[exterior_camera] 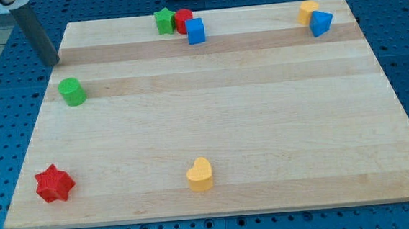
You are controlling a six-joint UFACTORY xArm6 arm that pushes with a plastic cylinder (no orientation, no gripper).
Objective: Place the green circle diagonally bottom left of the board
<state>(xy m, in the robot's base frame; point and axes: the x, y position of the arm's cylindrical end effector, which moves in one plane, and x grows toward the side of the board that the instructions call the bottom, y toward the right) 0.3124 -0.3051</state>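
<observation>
The green circle (72, 91) is a short green cylinder standing near the left edge of the wooden board (219, 121), in its upper half. My tip (54, 61) is at the board's upper left edge, above and a little left of the green circle, with a small gap between them. The rod rises from there to the view's top left.
A red star (55, 184) sits at the bottom left corner. A yellow heart (200, 175) sits at bottom centre. A green star (164, 20), a red block (183, 20) and a blue block (196, 30) cluster at the top. A yellow block (308, 10) and a blue block (321, 22) sit at top right.
</observation>
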